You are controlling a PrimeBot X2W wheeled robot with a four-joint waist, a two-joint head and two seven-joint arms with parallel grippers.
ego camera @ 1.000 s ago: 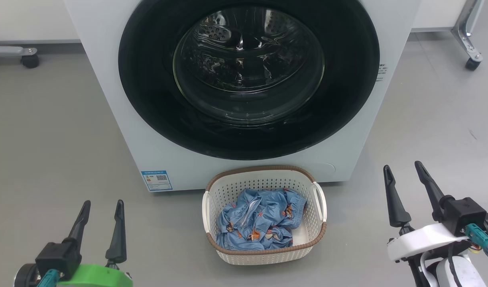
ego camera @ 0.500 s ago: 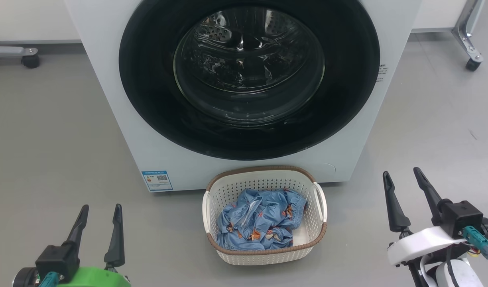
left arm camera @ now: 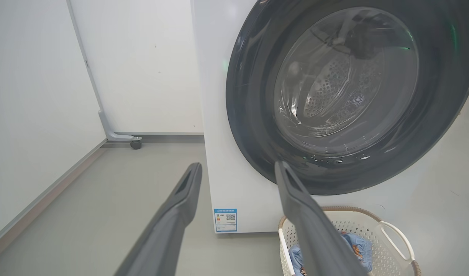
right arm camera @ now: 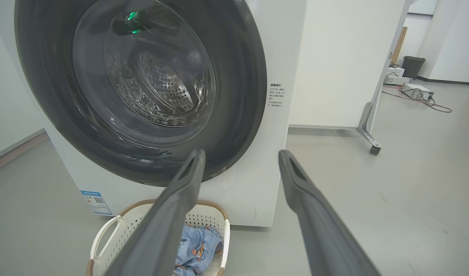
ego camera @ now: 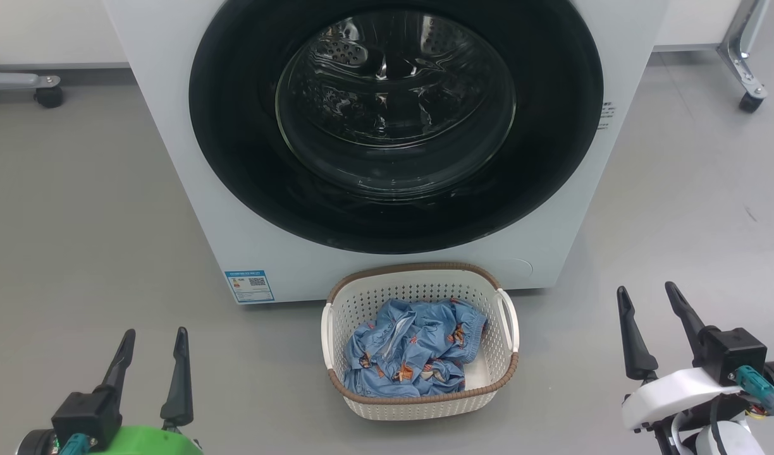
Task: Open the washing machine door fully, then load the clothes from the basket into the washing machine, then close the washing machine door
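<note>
Two grippers hang low over the grey floor [ego camera: 77, 221], both with jaws spread wide and holding nothing. The left gripper [ego camera: 156, 333] is at the lower left and the right gripper [ego camera: 646, 289] at the lower right, each well apart from the washing machine [ego camera: 254, 253]. The washing machine door [ego camera: 393, 107] sits shut, its glossy black rim flush with the white front, so opening it is the step in hand and nothing of the task is done yet. The basket [ego camera: 418, 407] stands on the floor just in front of the machine, below the door, with the clothes [ego camera: 412, 354] bunched inside. No handle or hinge is plain to see, so I would first find the free edge of the rim. Then hook one jaw behind it and pull along the door's arc — not straight back — until it swings fully clear. Mind the basket: a gripper coming in low may knock it.
</note>
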